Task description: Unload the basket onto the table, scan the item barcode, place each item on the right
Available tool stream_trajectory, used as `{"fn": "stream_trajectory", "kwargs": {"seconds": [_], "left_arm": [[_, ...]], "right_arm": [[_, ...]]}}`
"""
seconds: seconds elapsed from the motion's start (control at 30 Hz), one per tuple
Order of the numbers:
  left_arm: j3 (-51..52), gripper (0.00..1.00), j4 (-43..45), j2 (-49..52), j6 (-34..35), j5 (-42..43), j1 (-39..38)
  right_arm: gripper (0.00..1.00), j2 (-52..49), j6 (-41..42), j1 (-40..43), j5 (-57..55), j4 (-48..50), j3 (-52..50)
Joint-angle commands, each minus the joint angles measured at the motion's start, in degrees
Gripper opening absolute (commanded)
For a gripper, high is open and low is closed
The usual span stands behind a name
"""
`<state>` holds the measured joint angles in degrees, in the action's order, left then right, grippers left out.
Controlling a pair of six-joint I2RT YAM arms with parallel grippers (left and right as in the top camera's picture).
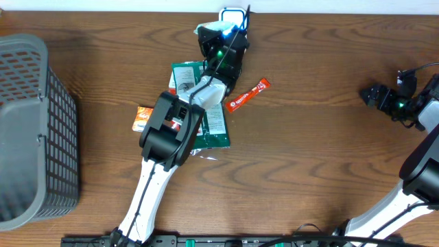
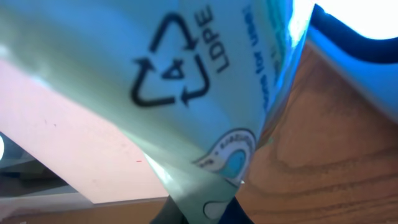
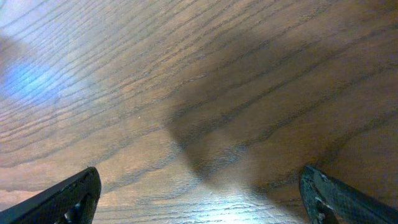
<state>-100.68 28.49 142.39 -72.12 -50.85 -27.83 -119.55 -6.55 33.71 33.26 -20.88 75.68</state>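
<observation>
- The right gripper (image 3: 199, 186) hangs over the wooden table (image 3: 186, 74), jaws wide apart and holding nothing
- The left gripper (image 1: 217, 42), stretched toward the far edge, is clamped on a pale packet (image 2: 186, 74), its LDPE mark facing the wrist camera
- Just beyond it glows the blue-lit scanner (image 1: 233, 15); the packet should be tilted slowly until its barcode, unseen here, faces that light

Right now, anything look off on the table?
Nothing spilled or damaged. Green packs lie overlapped and skewed under the left arm, with a red sachet diagonal beside them. The pouch in the left pincer shows the wrist camera its LDPE mark; no barcode is visible there.
</observation>
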Motion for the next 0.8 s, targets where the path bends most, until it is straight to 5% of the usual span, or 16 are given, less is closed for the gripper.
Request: {"fn": "stream_trajectory", "kwargs": {"seconds": [0.0,0.53,0.77], "left_arm": [[-0.8,0.07,0.4,0.0,-0.3,0.8,0.0],[-0.8,0.07,1.7,0.1,-0.3,2.3,-0.1],[-1.0,0.07,12.5,0.0,-2.0,-0.9,-2.4]], "right_arm": [[0.99,-2.7,-0.4,-0.8,-1.3,-0.4,-0.6],[0.99,-2.7,-0.4,-0.9,-1.3,-0.3,-0.6],[0.99,-2.7,-0.4,-1.2,-1.3,-0.3,-0.6]]}}
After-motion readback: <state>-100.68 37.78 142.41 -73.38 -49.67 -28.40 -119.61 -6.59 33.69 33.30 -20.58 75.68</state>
